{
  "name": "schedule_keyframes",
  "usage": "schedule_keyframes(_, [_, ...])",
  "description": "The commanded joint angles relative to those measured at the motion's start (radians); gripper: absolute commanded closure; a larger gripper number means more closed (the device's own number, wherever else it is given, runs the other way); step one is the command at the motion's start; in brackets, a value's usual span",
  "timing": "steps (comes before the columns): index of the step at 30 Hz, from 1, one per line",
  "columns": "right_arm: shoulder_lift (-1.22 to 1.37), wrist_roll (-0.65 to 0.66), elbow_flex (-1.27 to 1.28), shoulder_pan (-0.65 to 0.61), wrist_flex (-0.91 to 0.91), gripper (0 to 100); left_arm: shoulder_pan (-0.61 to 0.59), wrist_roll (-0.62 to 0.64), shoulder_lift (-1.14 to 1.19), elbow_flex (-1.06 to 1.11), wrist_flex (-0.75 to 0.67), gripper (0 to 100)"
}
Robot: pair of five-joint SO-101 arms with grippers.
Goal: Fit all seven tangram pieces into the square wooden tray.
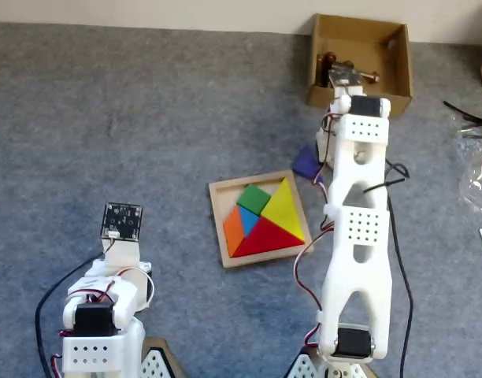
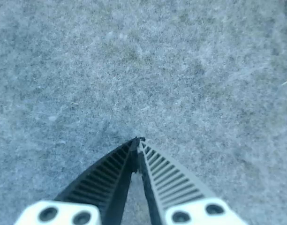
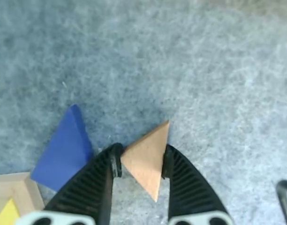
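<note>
Matt wooden tray (image 1: 216, 224), fuzzy grey cloth (image 1: 107, 102), ribbed black plastic fingers (image 3: 89, 187)

Left arm (image 1: 99, 311): folded back near its base, left gripper (image 2: 138, 140) held over the surface (image 2: 134, 56), fingers (image 2: 106, 173) closed tip to tip. Right arm (image 1: 357, 228): stretched forward, right gripper (image 3: 141, 161) clamping a tan triangle (image 3: 146, 157).

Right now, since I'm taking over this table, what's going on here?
The right gripper has its fingers shut on a tan triangle, just off the corner of the wooden tray. A dark blue triangle lies on the carpet beside it, outside the tray. The tray holds five pieces: green, light blue, orange, red and yellow. The left gripper is shut over the carpet, holding nothing.
</note>
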Motion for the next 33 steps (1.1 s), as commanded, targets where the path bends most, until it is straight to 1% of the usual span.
schedule_keyframes(1, [-0.013,0.017,-0.024,-0.001,0.027,99.3,-0.013,0.005,-0.013,0.022,0.005,99])
schedule_keyframes(3, [-0.013,0.018,-0.038,-0.001,0.027,99.3,-0.013,0.005,-0.013,0.022,0.005,99])
schedule_keyframes(8, [-0.013,0.032,-0.205,-0.002,0.031,99.3,-0.013,0.005,-0.013,0.022,0.005,99])
schedule_keyframes(11, [-0.013,0.135,-0.297,-0.018,0.035,99.3,-0.013,0.005,-0.013,0.022,0.005,99])
schedule_keyframes(13, [-0.013,0.167,-0.332,-0.022,0.035,99.3,-0.013,0.005,-0.013,0.022,0.005,99])
schedule_keyframes(17, [-0.013,0.239,-0.337,-0.025,0.035,99.3,-0.013,0.005,-0.013,0.022,0.005,99])
schedule_keyframes(25, [-0.019,0.509,-0.337,-0.087,0.035,99.3,-0.013,0.005,-0.013,0.022,0.005,99])
schedule_keyframes(31, [-0.124,0.516,-0.337,-0.147,0.036,99.3,-0.013,0.005,-0.013,0.022,0.005,99])
schedule_keyframes(33, [-0.154,0.474,-0.337,-0.165,0.038,99.3,-0.013,0.005,-0.013,0.022,0.005,99])
